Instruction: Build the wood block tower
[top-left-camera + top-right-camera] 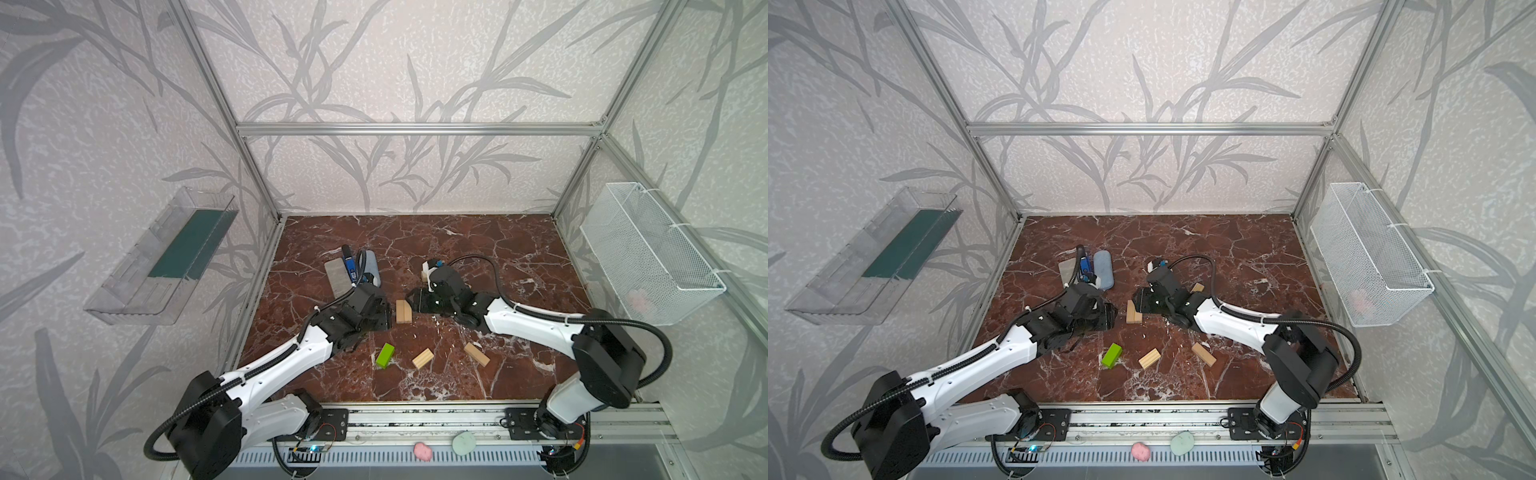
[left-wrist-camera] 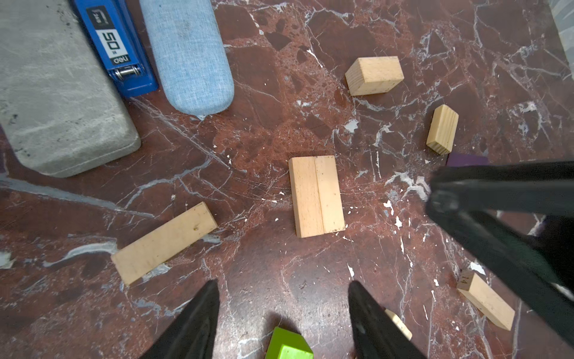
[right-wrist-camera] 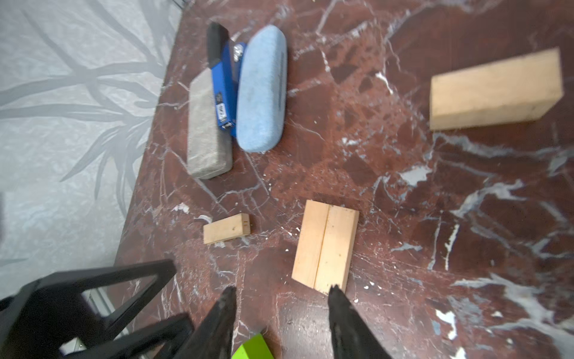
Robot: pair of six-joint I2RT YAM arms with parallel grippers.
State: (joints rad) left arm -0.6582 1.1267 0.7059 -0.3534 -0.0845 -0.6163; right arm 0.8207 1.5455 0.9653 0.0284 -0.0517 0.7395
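Two tan wood blocks [image 1: 403, 311] [image 2: 316, 195] [image 3: 324, 245] lie flush side by side, flat on the marble floor, mid-table. My left gripper [image 1: 387, 320] [image 2: 281, 289] hovers just left of the pair, open and empty. My right gripper [image 1: 413, 301] [image 3: 281, 292] is just right of it, also open and empty. A lime-green block [image 1: 385, 355] [image 2: 289, 345] lies nearer the front. Loose tan blocks [image 1: 423, 358] [image 1: 476, 354] [image 2: 164, 242] [image 2: 374, 75] are scattered around. A purple block [image 2: 466, 160] peeks out behind the right gripper's finger in the left wrist view.
A grey case [image 1: 337, 276], a blue stapler [image 1: 350, 270] and a light-blue case [image 1: 371, 266] lie together at the back left. A white wire basket [image 1: 648, 253] hangs on the right wall, a clear tray [image 1: 162, 257] on the left wall.
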